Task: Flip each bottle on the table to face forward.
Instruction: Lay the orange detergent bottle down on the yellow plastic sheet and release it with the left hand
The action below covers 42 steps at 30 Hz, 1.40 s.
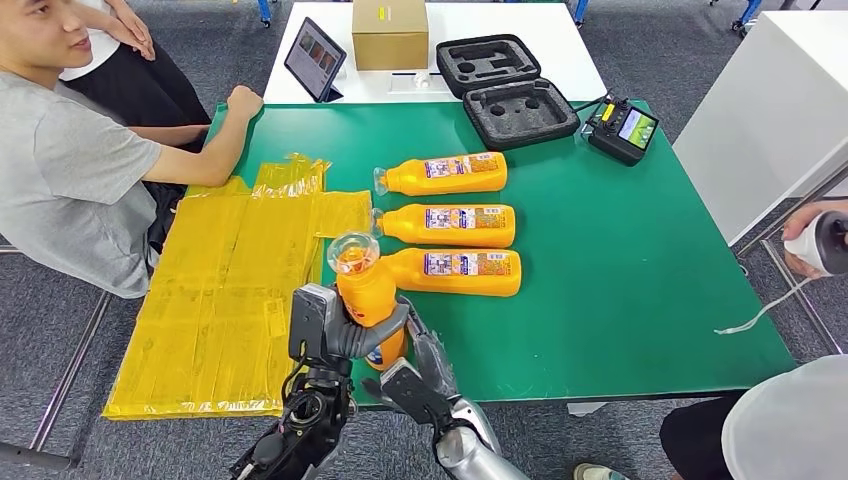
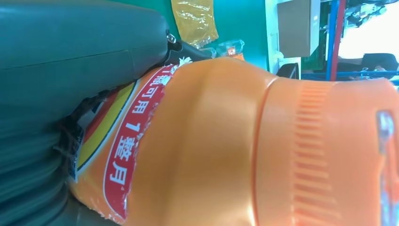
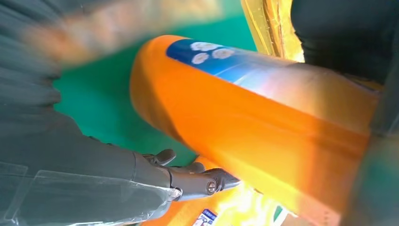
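My left hand [image 1: 335, 335] grips an orange bottle [image 1: 365, 290] and holds it upright above the front edge of the green table [image 1: 640, 270], cap end up. The left wrist view shows this bottle [image 2: 226, 141] close up, red label showing, with my left hand [image 2: 70, 70] wrapped round it. Just right of the bottle's base is my right hand [image 1: 425, 375], fingers spread. In the right wrist view my right hand [image 3: 94, 169] reaches beside the bottle [image 3: 244, 108] without clasping it. Three more orange bottles [image 1: 450, 173], [image 1: 455, 225], [image 1: 460, 271] lie in a row, labels up.
Yellow plastic bags [image 1: 230, 290] cover the table's left part. A seated person [image 1: 70, 170] rests a fist on the far left corner. At the back stand a tablet [image 1: 315, 60], a cardboard box [image 1: 390, 32], a black foam case [image 1: 505, 85] and a controller [image 1: 623, 130]. Another person's hand [image 1: 815, 240] is at the right.
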Available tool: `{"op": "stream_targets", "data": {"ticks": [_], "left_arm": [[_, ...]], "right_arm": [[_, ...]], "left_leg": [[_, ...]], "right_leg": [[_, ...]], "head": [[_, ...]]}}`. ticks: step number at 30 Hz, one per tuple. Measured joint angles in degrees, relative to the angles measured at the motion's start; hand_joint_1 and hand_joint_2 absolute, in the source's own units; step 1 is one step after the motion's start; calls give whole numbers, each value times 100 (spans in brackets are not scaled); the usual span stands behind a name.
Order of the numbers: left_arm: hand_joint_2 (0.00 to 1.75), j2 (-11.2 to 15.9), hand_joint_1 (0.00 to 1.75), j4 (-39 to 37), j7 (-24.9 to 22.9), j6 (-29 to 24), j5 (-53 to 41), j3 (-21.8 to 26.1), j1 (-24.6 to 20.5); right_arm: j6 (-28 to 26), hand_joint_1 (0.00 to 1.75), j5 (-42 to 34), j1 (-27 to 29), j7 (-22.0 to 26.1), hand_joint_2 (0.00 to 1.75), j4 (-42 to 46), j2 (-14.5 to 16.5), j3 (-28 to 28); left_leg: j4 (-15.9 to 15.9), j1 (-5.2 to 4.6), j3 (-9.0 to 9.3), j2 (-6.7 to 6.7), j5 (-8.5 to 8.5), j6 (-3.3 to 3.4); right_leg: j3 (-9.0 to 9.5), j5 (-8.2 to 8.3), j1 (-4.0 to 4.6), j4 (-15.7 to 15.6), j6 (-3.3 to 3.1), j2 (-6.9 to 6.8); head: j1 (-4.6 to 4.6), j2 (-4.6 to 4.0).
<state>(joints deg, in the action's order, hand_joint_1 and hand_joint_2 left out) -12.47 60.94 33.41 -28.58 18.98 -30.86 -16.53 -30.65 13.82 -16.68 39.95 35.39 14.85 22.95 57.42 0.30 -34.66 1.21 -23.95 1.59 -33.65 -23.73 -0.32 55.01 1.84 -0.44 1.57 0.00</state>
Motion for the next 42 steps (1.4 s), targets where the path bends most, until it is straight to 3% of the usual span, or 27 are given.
{"op": "stream_targets", "data": {"ticks": [5, 11, 17, 26, 34, 37, 42], "left_arm": [[175, 136, 175, -3, -91, -324, -780, -3, -68], [175, 431, 175, -2, -340, -175, -1273, 30, -161], [175, 870, 175, 45, -620, -199, -2171, 61, -321], [175, 1475, 175, 175, -964, -878, -3761, 241, -414], [175, 1632, 175, 240, -1044, -1047, -4133, 328, -410], [175, 1639, 175, 279, -1174, -1122, -4817, 469, -380], [175, 1621, 175, 428, -1648, -1118, -6719, 849, -182]], "right_arm": [[13, 0, -72, 19, 0, 175, 2, -41, -4], [75, 0, -148, 80, 3, 175, 25, -126, -19], [136, 0, -229, 117, 7, 175, 98, -179, -55], [234, 0, -272, 160, 6, 175, 157, -182, -59], [248, 0, -291, 169, 7, 175, 179, -180, -59], [302, 0, -315, 168, 7, 175, 179, -180, -59], [389, 0, -381, 165, 7, 175, 179, -174, -57]], "left_leg": [[0, 0, 0, 0, 0, 0], [0, 0, 0, 0, 1, -1], [-1, 1, 1, 1, 3, -3], [-1, 2, -1, -5, 8, -6], [-1, 1, -4, -8, 8, -6], [-1, 1, -4, -8, 8, -6], [-1, 1, -4, -7, 8, -6]], "right_leg": [[0, 0, 0, 0, 0, 0], [1, 0, 1, 1, 0, 0], [0, 0, 1, 3, 0, 1], [-1, -1, 1, 6, -1, -4], [-2, -1, 0, 6, -1, -7], [-2, -1, 0, 6, -1, -7], [-5, -1, 1, 6, -2, -7]], "head": [[0, 0], [0, 0], [-1, 0], [-1, 0], [-2, 0], [-2, 0], [-1, 0]]}}
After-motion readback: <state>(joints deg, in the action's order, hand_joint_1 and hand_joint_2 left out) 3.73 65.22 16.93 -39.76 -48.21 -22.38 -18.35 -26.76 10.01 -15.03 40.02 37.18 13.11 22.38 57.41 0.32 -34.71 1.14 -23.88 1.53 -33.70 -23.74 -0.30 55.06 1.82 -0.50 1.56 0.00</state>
